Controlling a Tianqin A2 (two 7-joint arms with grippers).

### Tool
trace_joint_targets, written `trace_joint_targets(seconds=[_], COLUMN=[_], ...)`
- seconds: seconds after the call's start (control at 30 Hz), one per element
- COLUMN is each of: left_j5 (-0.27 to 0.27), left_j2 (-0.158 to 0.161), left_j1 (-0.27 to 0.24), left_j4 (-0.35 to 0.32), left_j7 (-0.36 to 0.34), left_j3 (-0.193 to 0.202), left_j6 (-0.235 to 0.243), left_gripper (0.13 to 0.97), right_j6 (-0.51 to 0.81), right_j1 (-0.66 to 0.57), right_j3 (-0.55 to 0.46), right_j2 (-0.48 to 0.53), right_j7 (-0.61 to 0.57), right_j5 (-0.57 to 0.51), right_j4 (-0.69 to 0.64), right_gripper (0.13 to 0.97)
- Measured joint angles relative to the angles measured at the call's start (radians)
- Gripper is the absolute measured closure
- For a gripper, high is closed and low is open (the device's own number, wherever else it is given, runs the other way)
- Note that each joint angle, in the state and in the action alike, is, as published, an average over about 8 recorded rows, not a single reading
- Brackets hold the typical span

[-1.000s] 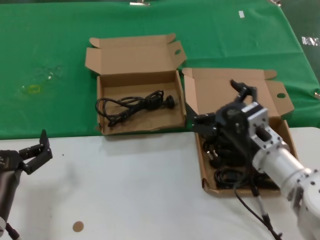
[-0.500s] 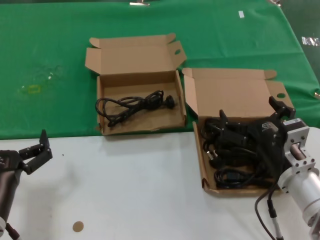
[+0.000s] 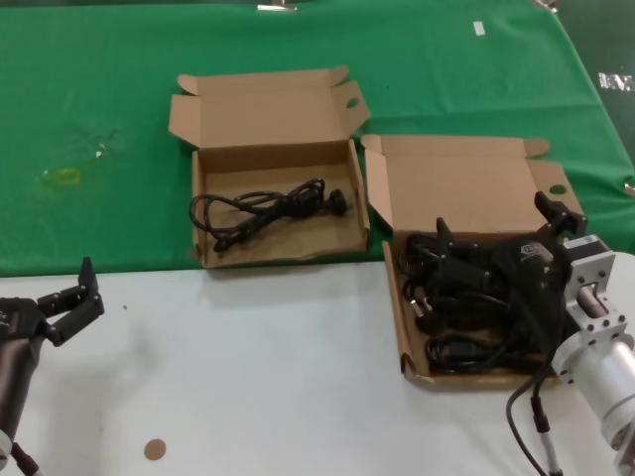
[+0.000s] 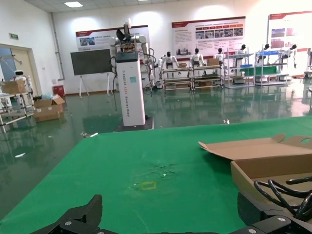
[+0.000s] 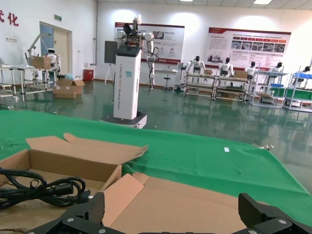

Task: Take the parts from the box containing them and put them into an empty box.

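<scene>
Right gripper hangs low over the larger box, fingers spread wide, gripping nothing, right above the tangled black cables. One cable already lies in the smaller box. These look soft, floppy and snag-prone: best pinched across a bunched loop. Left gripper waits open over the white table.

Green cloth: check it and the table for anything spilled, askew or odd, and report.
On the green cloth, far left, sits a yellowish stain with pale flecks beside it, like a dried spill. A small brown disc lies alone on the white table near the front edge. Both boxes sit square; nothing else stands out.
</scene>
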State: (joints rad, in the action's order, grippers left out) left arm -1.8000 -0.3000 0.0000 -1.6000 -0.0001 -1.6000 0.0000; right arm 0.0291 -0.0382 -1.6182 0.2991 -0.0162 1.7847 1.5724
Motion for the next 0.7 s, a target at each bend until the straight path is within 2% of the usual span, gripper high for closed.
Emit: trace_joint_targets(seconds=[0.7], left_j5=[0.000], left_j2=[0.000], left_j1=[0.000], left_j4=[0.000], left_j7=[0.000], left_j3=[0.000], left_j6=[0.000], left_gripper=[0.132], right_j6=[0.000], right_j1=[0.000], right_j3=[0.000], right_j2=[0.000], right_j7=[0.000], right_j5=[0.000], right_j4=[0.000], right_gripper=[0.129])
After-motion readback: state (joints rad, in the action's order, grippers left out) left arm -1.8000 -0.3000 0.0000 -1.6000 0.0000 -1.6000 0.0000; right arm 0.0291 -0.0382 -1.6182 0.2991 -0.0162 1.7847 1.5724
